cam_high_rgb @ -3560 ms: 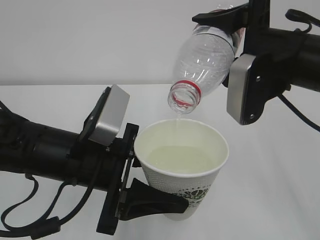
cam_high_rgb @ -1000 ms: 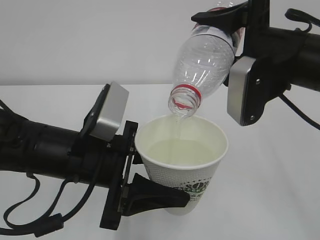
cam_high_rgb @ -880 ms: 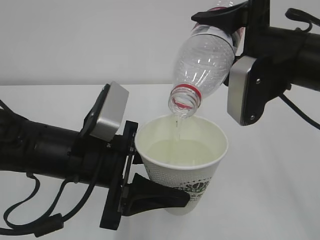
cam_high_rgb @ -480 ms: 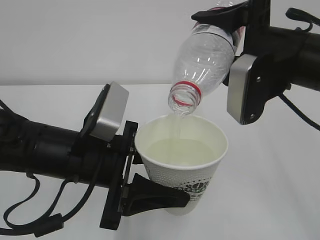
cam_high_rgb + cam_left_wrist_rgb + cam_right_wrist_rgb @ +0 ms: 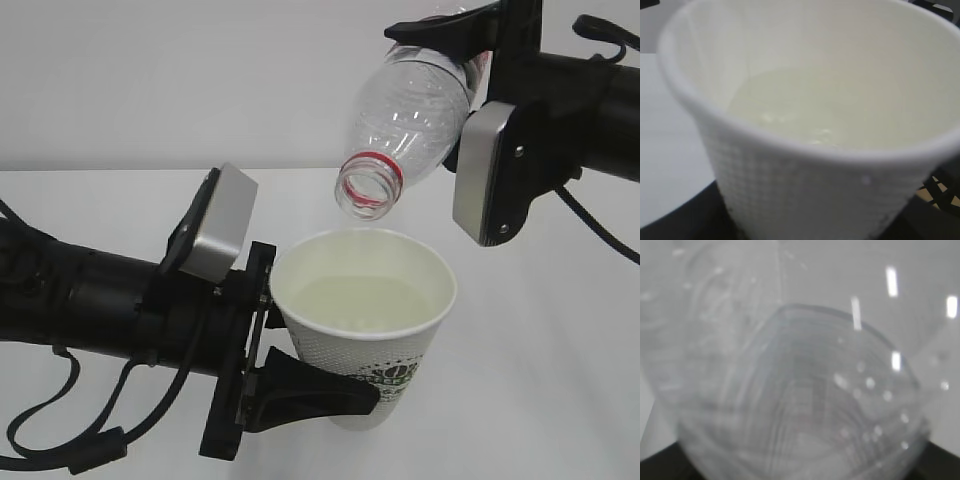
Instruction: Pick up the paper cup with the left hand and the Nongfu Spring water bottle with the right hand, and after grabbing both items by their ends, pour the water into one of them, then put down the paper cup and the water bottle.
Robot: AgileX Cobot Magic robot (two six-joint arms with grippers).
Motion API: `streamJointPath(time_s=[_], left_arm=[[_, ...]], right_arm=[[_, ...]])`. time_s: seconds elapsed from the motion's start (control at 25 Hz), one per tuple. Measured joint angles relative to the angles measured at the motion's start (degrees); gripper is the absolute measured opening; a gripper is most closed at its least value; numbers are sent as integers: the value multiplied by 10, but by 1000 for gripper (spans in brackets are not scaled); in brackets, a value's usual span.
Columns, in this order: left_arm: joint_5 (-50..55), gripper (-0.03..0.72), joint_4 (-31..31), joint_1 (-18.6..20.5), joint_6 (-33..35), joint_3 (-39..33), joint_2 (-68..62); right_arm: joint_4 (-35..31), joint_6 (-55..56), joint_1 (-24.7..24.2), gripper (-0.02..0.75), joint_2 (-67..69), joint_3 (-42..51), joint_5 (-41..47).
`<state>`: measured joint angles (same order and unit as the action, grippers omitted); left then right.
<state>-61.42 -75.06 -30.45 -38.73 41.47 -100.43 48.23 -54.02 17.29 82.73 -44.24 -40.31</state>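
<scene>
We see left hand (image 5: 300, 385) fingers clasping paper cup (image 5: 365, 330) w/ water (image 5: 355, 305); at 12 o'clock, right hand (image 5: 470, 40) fingers grip tilted Nongfu Spring water bottle (image 5: 410, 115), prob. empty.

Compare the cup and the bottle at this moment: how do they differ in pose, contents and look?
The cup stands upright, while the bottle is tipped mouth-down above it. The cup holds pale water; the bottle looks empty, with no stream falling. The cup is opaque white paper; the bottle is clear ribbed plastic with a red neck ring. Each is clamped in a black gripper: the cup in the left, the bottle in the right.
</scene>
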Motion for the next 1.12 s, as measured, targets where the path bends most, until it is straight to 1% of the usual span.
streamJointPath(time_s=[0.64,1.12], left_arm=[[0,471,0,0,0,0,0],[0,470,0,0,0,0,0]], right_arm=[[-1,50,0,491,0,0,-1],[-2,127,0,491,0,0,-1]])
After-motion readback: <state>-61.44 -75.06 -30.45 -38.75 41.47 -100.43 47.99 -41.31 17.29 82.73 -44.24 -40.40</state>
